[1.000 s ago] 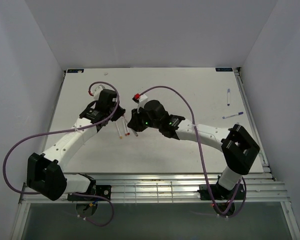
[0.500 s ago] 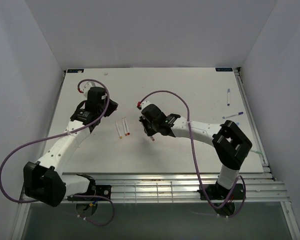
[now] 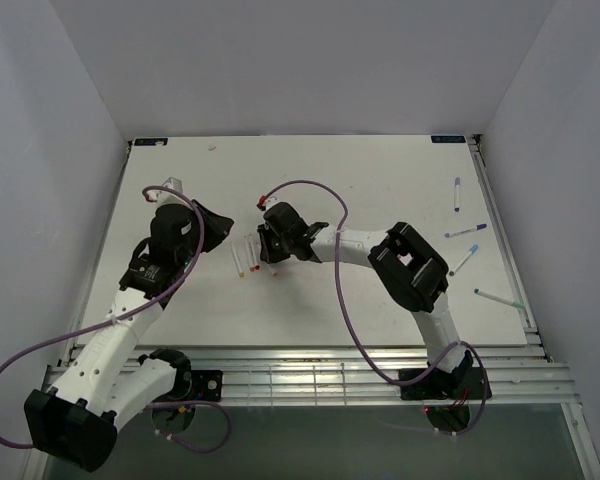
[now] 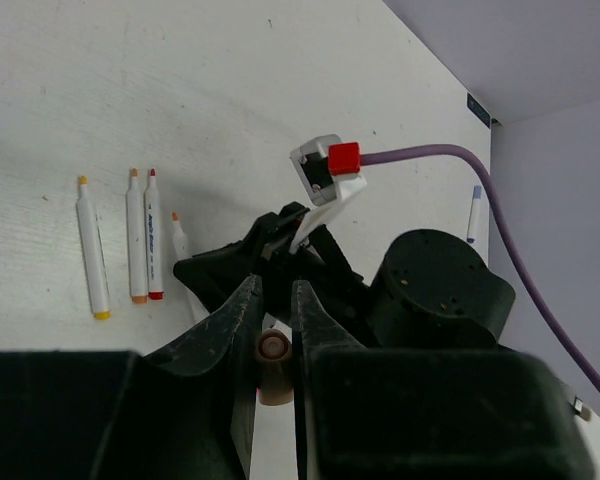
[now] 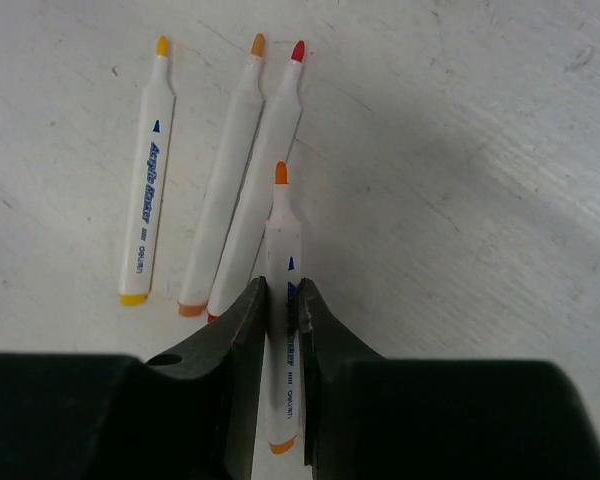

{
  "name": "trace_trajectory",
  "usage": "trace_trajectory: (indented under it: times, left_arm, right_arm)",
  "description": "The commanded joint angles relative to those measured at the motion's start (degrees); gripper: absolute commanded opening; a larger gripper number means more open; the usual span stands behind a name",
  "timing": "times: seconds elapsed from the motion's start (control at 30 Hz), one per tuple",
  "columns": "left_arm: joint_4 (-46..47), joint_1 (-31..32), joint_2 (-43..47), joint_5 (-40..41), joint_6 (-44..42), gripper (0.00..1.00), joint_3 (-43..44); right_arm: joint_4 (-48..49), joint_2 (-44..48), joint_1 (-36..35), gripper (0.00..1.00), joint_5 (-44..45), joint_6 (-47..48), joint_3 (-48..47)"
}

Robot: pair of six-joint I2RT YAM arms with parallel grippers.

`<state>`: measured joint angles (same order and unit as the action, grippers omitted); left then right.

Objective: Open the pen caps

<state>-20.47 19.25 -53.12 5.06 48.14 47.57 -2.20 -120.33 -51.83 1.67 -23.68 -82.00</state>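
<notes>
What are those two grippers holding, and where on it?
The right gripper pinches an uncapped orange marker around its white barrel; the left gripper pinches a small cap by its sides.

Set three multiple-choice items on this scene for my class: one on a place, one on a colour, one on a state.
1. The cap sits: A on the table; B in the left gripper; C on a pen.
2. The held pen has a tip coloured: A green; B blue; C orange.
3. The right gripper is: A shut on that pen; B open; C out of view.
Key: 1 B, the left fingers flank it; 2 C, orange shows in the right wrist view; 3 A, both fingers press the barrel.
</notes>
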Motion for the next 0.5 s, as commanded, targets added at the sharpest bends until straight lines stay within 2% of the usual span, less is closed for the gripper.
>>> trace_trajectory:
  times: [0.0,0.27,0.33,0.37,0.47]
  left_arm:
    - [2.27,-0.08,2.14,-3.48,-2.35,0.00,-1.60]
    - [2.80,-0.08,1.97,-6.98,-2.79,0.00,-2.92]
    - [3.24,0.00,1.88,-7.69,-2.61,0.00,-3.36]
    - [3.33,-0.08,1.88,-7.96,-2.53,0.00,-3.54]
    - [4.38,-0.08,1.45,-9.01,-2.35,0.00,-4.50]
  right_arm:
    - [5.27,-1.74,0.33,0.08,-0.36,-2.24,-4.04]
    - [6.77,-7.02,0.86,0.08,0.00,-5.41,-7.30]
    - [6.59,-8.16,0.94,0.11,-0.44,-6.29,-8.52]
    - [6.68,-8.42,0.95,0.13,-0.70,-6.55,-8.79]
    - [6.68,-8.43,1.12,0.32,-0.62,-7.78,-8.62]
